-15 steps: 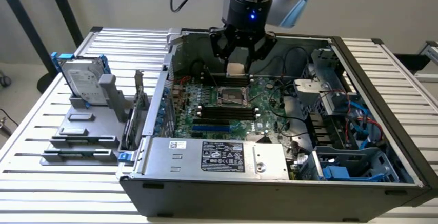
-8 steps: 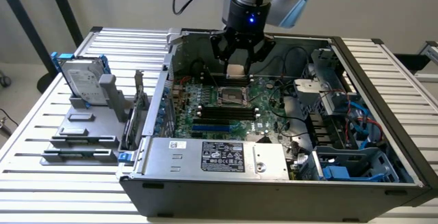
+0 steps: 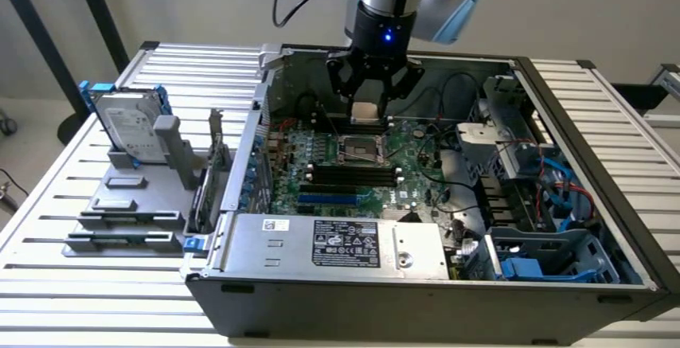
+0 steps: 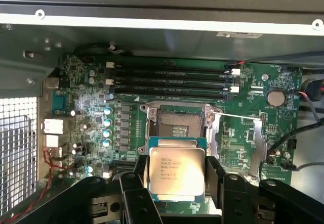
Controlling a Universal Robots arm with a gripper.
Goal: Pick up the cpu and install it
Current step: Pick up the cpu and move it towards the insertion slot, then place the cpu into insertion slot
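Note:
The cpu point(image 4: 175, 169), a thin square chip with a silver-grey top and printed text, hangs between my black fingers point(image 4: 132, 183). My gripper point(image 3: 367, 111) is shut on the cpu point(image 3: 365, 111) and hovers inside the open computer case, just behind the empty cpu socket point(image 3: 361, 150). In the wrist view the open socket point(image 4: 175, 124) with its metal frame lies on the green motherboard point(image 4: 243, 143), a short way beyond the held chip.
The case walls point(image 3: 255, 125) surround the motherboard. Memory slots point(image 4: 169, 80) lie past the socket. A power supply point(image 3: 340, 244) sits at the case front. A silver hard drive with blue bracket point(image 3: 127, 121) stands on a grey rack at the exterior view's left. Cables point(image 3: 467, 165) run beside the board.

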